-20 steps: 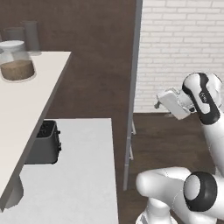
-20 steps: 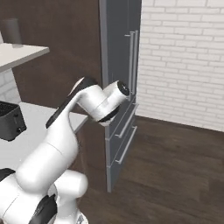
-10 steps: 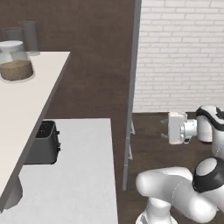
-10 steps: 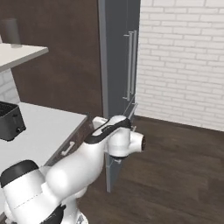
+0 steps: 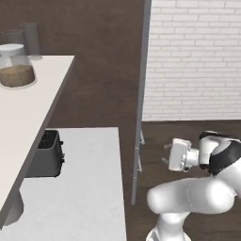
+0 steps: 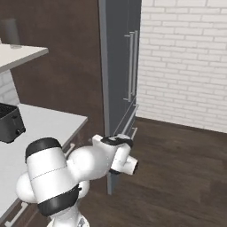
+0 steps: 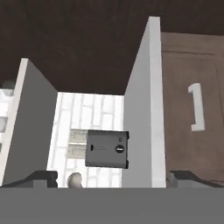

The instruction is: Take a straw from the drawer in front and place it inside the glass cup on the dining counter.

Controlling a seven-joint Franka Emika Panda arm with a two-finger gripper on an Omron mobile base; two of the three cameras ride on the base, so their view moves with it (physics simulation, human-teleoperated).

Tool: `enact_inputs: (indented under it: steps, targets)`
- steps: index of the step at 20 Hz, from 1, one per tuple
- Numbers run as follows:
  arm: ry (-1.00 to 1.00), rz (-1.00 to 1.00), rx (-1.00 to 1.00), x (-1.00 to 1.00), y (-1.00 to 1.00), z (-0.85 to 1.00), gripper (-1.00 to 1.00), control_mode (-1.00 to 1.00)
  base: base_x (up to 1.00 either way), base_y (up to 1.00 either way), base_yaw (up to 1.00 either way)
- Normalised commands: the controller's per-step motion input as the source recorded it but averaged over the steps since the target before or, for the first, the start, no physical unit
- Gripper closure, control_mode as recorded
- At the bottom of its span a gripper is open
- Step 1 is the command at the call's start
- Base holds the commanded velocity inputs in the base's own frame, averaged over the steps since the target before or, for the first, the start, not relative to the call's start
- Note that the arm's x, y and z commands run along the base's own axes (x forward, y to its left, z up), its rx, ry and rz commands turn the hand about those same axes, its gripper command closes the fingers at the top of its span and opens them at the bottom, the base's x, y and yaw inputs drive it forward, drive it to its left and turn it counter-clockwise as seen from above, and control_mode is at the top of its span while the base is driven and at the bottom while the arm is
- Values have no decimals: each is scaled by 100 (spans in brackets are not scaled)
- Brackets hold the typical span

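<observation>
Resting on the upper worktop (image 5: 33, 108), a lidded glass jar (image 5: 16, 67) holds brown contents beside a tall tumbler (image 5: 31, 40); the end effector (image 7: 111, 177) hangs released, nothing between its jaws

We see a smooth, matt white bench (image 5: 89, 179) top carrying a dark, dull metal toaster (image 5: 46, 154) at its left edge. The raised dining counter (image 5: 33, 103) looks equally white and matt; a clear glass jar (image 5: 16, 66) with a brown grainy filling stands near its far edge. The floor (image 6: 177, 177) is dark wood planking, the wall (image 6: 186, 62) rough white brick. The tall cabinet (image 6: 119, 66) looks grey, satin, with metal handles. The arm's shell is glossy white plastic.
</observation>
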Motion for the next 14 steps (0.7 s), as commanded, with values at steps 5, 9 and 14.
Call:
enact_inputs:
  steps: [5, 9, 14]
  targets:
    - [-3, 0, -1, 6, 23, -61, -100, -100, 0, 0, 0]
    - [-4, 5, 0, 18, 41, -36, -100, -100, 0, 0, 0]
    - [0, 11, 0, 56, 32, -38, -100, -100, 0, 0, 0]
